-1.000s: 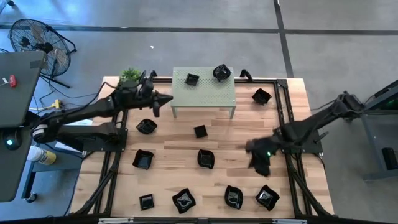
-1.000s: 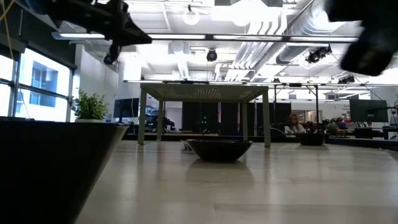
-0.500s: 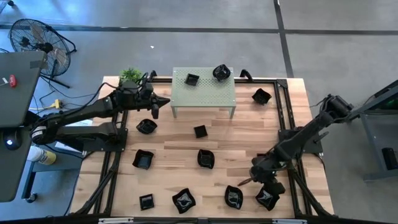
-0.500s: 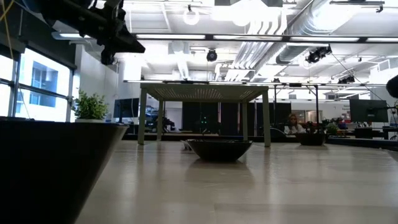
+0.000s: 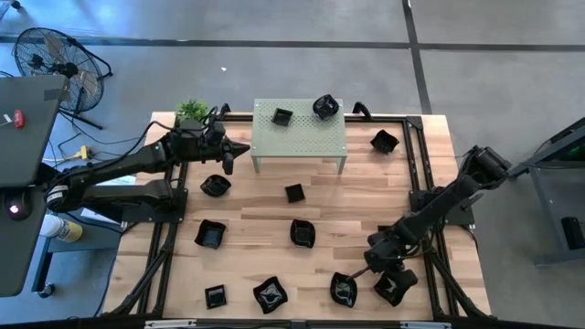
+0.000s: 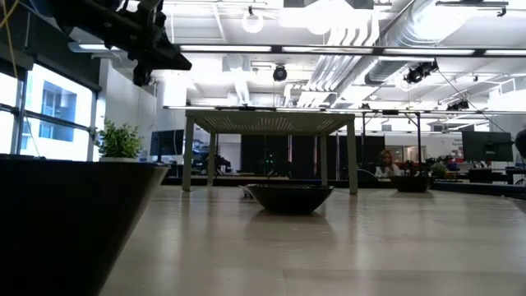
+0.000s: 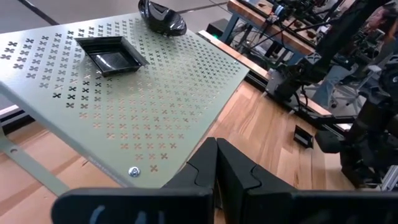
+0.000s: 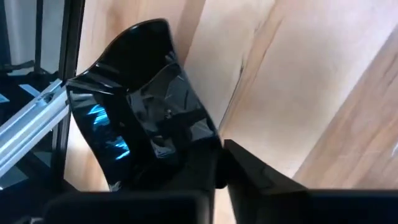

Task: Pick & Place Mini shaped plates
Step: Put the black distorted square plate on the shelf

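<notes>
Surface: wooden table (image 5: 347,206) with a dark frame; a pale green perforated stand (image 5: 300,135) sits at its far edge.
Room: grey floor; a fan (image 5: 55,57) and a potted plant (image 5: 192,111) lie to the left of the stand; offices show behind the stand in the low view.
Mini shaped plates: two on the stand, a square plate (image 7: 112,53) and a rounded plate (image 7: 161,15); the others are scattered over the table in front of the stand.
Left gripper (image 5: 230,153): fingers pressed together, empty, hanging just off the stand's left front corner.
Right gripper (image 5: 384,270): low at the table's near right corner, far from the stand; fingers closed on the rim of a wavy-edged plate (image 8: 146,102).
</notes>
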